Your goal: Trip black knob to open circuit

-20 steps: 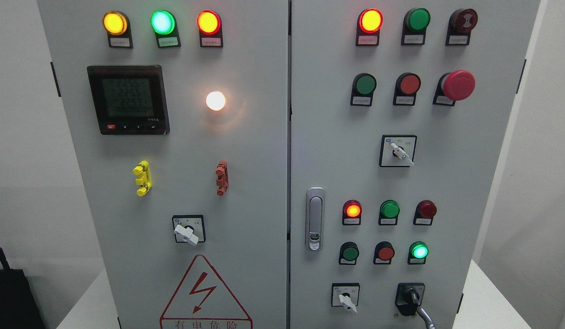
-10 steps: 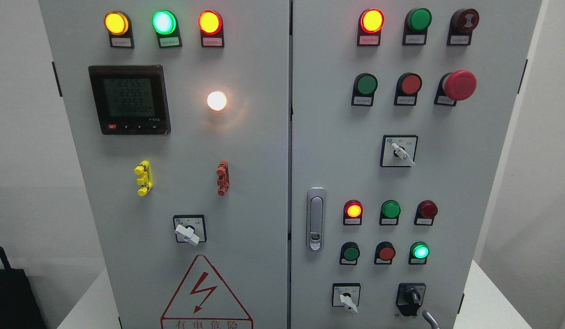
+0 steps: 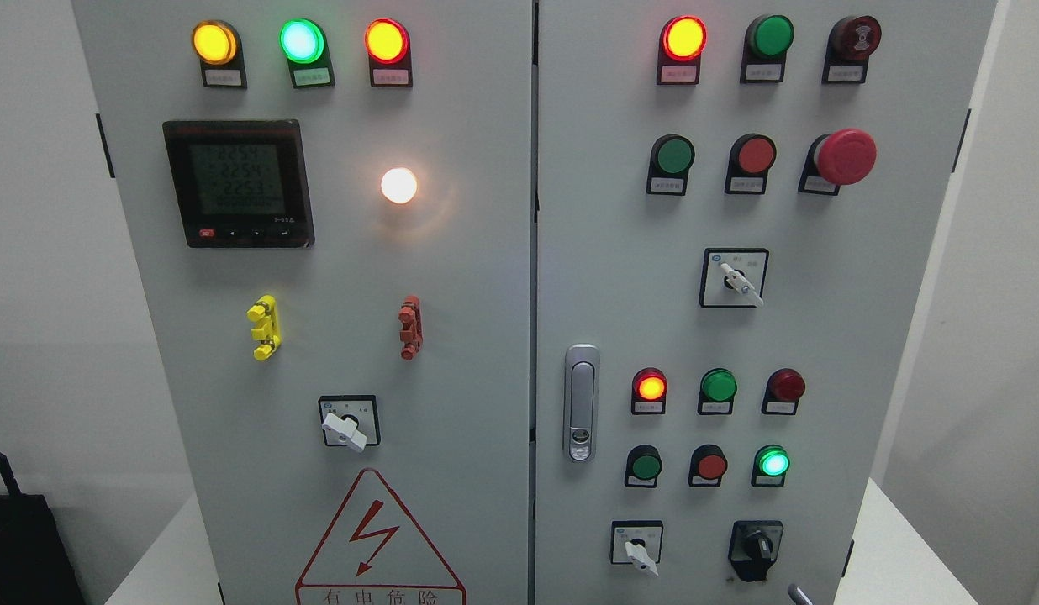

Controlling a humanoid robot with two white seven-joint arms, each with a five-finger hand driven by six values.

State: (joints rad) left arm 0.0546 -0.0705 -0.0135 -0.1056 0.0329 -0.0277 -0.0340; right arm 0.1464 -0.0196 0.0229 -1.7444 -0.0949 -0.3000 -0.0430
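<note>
The black knob (image 3: 756, 550) sits in a black housing at the lower right of the right cabinet door (image 3: 620, 277). Its handle stands roughly upright. Only a small grey tip of my right hand (image 3: 795, 595) shows, at the bottom edge just below and right of the knob. It does not touch the knob. My left hand is out of view.
A white-handled selector (image 3: 640, 550) is left of the knob. Above are a lit green lamp (image 3: 772, 462), red and green buttons, and a red mushroom stop (image 3: 846, 156). A door latch (image 3: 580, 403) is nearby. The left door carries a meter (image 3: 238, 182) and lamps.
The grey part of my right hand has sunk down and right from beside the knob, leaving only its tip in view. The knob looks unchanged.
</note>
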